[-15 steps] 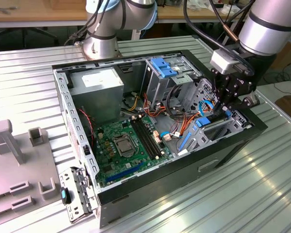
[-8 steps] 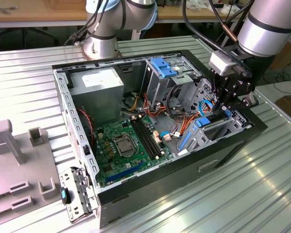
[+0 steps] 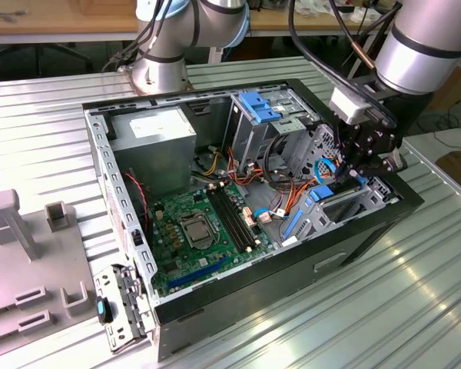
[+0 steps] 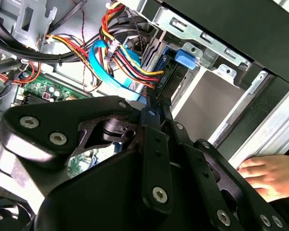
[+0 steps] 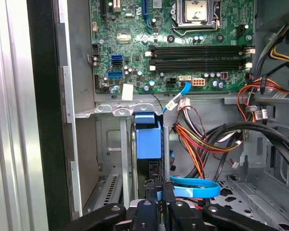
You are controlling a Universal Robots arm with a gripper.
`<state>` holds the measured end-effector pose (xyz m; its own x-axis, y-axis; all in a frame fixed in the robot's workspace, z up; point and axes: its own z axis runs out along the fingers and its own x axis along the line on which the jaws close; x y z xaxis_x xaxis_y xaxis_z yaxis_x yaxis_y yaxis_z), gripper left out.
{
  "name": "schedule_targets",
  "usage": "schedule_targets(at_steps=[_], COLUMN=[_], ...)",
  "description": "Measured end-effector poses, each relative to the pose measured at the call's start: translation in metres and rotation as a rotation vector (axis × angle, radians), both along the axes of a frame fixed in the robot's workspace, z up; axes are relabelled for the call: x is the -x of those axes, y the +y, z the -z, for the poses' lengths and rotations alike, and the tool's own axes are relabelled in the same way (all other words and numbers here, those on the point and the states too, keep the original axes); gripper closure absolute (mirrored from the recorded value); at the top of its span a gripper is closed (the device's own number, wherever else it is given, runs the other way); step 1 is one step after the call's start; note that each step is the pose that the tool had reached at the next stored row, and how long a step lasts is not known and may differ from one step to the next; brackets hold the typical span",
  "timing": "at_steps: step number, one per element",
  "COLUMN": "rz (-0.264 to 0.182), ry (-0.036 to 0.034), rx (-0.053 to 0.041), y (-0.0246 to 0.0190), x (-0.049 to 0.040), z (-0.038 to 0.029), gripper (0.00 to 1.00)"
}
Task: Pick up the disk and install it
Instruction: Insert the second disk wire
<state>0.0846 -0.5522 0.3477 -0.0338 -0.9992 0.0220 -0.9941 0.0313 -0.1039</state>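
The open computer case (image 3: pixel 238 223) lies on its side on a ribbed metal table (image 3: pixel 353 307), with the motherboard (image 3: pixel 196 231) facing upward and the power supply (image 3: pixel 154 142) at the far end toward the exterior view's left. The arm reaches in from the exterior view's right, and its gripper (image 3: pixel 352 173) stands over the drive bay (image 3: pixel 353 201) at the case's near corner on that side. The disk (image 5: pixel 148 144) stands on edge inside this bay, its bright blue carrier frame slotted between the grey metal rails of the cage; in the exterior view the same blue frame (image 3: pixel 311 204) shows just below the gripper. In the first wrist view the black fingers (image 5: pixel 147 202) sit close together against the disk's edge; their tips merge with it, so I cannot tell from here whether they are clamped on it or merely resting there. A flat blue cable (image 5: pixel 195 186) loops just beside the fingers, and a bundle of red, orange and yellow wires (image 5: pixel 197 144) runs near the bay. In the second wrist view a blue latch tab (image 4: pixel 185 57) sits on the metal cage, and a person's hand (image 4: pixel 267 175) rests on the table just outside the case wall.
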Motion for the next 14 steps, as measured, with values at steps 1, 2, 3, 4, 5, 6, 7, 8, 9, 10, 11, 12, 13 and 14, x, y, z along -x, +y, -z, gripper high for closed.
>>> schedule_targets(at_steps=[1, 2, 3, 4, 5, 6, 7, 8, 9, 10, 11, 12, 13, 14], rz=[0.000, 0.000, -0.001, -0.001, -0.001, -0.001, -0.001, -0.002, -0.002, -0.004, -0.008, -0.012, -0.018, -0.021], ry=[0.0000, 0.0000, 0.0000, 0.0000, 0.0000, 0.0000, 0.0000, 0.0000, 0.0000, 0.0000, 0.0000, 0.0000, 0.0000, 0.0000], rx=[-0.0006, -0.0016, -0.0022, -0.0026, -0.0026, -0.0026, -0.0026, -0.0026, -0.0026, -0.0026, -0.0026, -0.0026, -0.0026, -0.0025], y=[0.0000, 0.0000, 0.0000, 0.0000, 0.0000, 0.0000, 0.0000, 0.0000, 0.0000, 0.0000, 0.0000, 0.0000, 0.0000, 0.0000], x=[0.0000, -0.0001, -0.0002, -0.0004, -0.0006, -0.0007, -0.0008, -0.0009, -0.0009, -0.0009, -0.0009, -0.0009, -0.0009, -0.0009], z=[0.0003, 0.0004, 0.0005, 0.0005, 0.0005, 0.0005, 0.0005, 0.0005, 0.0005, 0.0006, 0.0007, 0.0008, 0.0009, 0.0010], gripper=[0.84, 0.84, 0.84, 0.84, 0.84, 0.84, 0.84, 0.84, 0.84, 0.84, 0.84, 0.84, 0.84, 0.84])
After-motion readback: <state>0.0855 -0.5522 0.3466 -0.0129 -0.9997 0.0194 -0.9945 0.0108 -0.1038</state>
